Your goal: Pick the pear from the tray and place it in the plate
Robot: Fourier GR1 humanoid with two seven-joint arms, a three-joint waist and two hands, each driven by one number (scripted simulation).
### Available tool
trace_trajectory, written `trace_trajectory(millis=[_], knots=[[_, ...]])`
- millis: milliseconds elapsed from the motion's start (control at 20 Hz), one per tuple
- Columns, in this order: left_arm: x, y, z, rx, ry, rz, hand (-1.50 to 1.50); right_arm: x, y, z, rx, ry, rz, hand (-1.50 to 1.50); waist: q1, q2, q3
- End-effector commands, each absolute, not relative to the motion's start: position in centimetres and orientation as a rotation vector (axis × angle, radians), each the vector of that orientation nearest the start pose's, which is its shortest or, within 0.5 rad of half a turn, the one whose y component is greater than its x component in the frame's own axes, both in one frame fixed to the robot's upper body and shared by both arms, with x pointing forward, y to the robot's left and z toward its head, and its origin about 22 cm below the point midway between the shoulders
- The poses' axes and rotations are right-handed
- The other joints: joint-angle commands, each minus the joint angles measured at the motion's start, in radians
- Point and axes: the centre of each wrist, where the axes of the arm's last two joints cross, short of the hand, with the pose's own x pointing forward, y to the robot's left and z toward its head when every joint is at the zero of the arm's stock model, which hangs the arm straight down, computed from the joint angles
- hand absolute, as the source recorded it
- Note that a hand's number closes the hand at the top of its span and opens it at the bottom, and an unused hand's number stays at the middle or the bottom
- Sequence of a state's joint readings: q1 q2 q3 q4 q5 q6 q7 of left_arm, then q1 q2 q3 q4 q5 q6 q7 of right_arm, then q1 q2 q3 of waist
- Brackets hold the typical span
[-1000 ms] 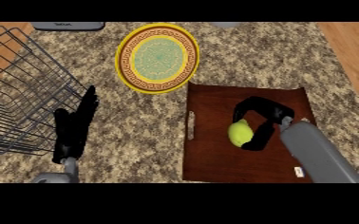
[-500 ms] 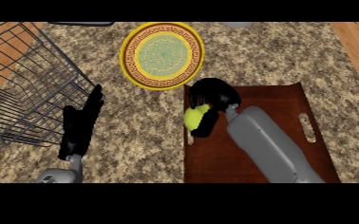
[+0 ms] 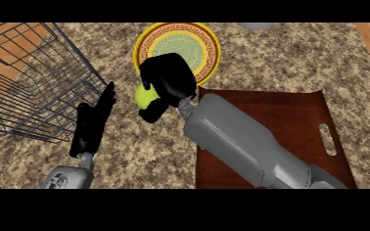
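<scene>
Yellow-green pear [image 3: 145, 96] in right hand [image 3: 169, 80], beside plate [image 3: 209, 46]

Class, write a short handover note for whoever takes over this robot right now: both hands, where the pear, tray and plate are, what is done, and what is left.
Right hand: curled round the pear, at the plate's near-left rim.
Left hand: open, resting beside the wire basket.
Tray: on the counter at right, under the right forearm.
Plate: beyond the tray, nothing on the part that shows.
Done: pear picked, off the tray.
Left: bring it over the plate's middle, lower it, let go.
</scene>
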State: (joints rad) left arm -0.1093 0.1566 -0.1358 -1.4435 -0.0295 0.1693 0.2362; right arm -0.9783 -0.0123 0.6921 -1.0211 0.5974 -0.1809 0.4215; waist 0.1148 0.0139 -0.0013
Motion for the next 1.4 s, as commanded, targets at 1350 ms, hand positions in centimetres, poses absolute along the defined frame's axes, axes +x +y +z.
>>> trace_trajectory(millis=[1350], knots=[[27.6, 21.5, -0.3, 0.181, -1.328, -0.111, 0.0, 42.9, -2.6, 10.3, -0.847, -1.48, 0.978, 1.5, -0.024, 0.022, 0.0]])
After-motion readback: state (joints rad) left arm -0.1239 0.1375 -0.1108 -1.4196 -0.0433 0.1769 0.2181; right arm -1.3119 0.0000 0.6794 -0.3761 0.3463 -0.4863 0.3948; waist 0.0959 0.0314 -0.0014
